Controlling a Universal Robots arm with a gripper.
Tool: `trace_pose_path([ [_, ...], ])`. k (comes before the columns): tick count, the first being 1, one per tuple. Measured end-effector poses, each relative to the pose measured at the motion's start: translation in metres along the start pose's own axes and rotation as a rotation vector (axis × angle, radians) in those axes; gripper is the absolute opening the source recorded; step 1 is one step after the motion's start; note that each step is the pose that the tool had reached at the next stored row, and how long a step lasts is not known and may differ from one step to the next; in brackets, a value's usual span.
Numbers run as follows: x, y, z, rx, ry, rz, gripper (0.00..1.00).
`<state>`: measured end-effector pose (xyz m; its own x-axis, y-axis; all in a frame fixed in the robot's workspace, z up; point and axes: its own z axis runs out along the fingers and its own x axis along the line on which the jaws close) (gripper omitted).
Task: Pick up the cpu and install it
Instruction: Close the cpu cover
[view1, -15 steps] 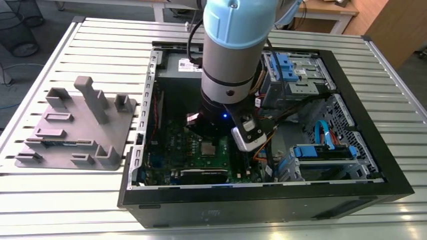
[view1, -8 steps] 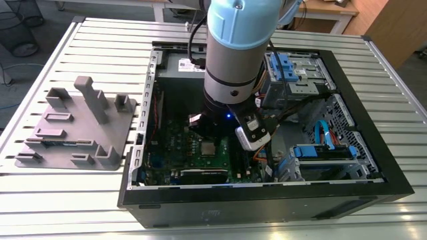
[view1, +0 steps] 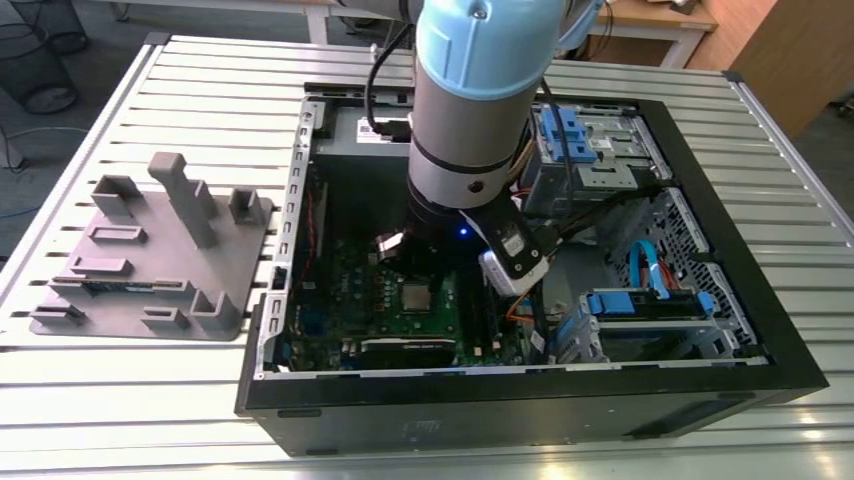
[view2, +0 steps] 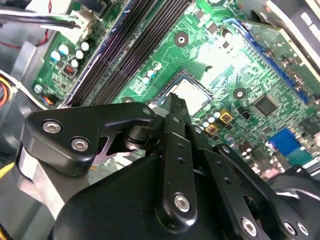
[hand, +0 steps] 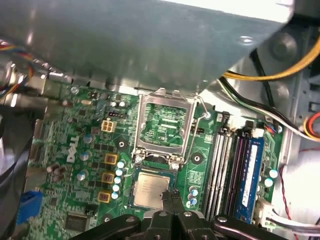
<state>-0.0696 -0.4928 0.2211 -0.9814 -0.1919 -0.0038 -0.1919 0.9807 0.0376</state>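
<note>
Slatted metal forms the desk (view1: 160, 90), on which an open computer case (view1: 534, 400) is laid on its side. A grey tray (view1: 147, 250) with upright posts is set on the desk just beside the case, on the exterior view's left. The arm (view1: 474, 100) is lowered into the case from above, over the green board (view1: 334, 320).

The cpu (view1: 418, 296) is seen in the exterior view as a small silver-grey square on the board, right under the end of the arm. In both wrist views it (hand: 149, 186) (view2: 192, 94) is shown lying flat on the board, not lifted. A square metal frame (hand: 164, 127) is seen just beside it, and the board is visible through the frame's opening. Memory slots (hand: 222, 160) are lined up near the cpu on the board.

The pincer (hand: 171, 197) (view2: 176, 102) is clenched: its black fingertips are brought together with nothing gripped between them. Its tip is held over one edge of the cpu. Whether the tip is pressed on the metal top or held just clear of it cannot be told.
</note>
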Motion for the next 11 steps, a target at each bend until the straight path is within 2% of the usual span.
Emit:
trace_pose_path([
  [6,-0.0011,0.0014,0.0002,-0.0001,0.0001,-0.002,0.11],
  [11,-0.0089,0.0016,0.0006,-0.0001,0.0001,-0.002,0.11],
])
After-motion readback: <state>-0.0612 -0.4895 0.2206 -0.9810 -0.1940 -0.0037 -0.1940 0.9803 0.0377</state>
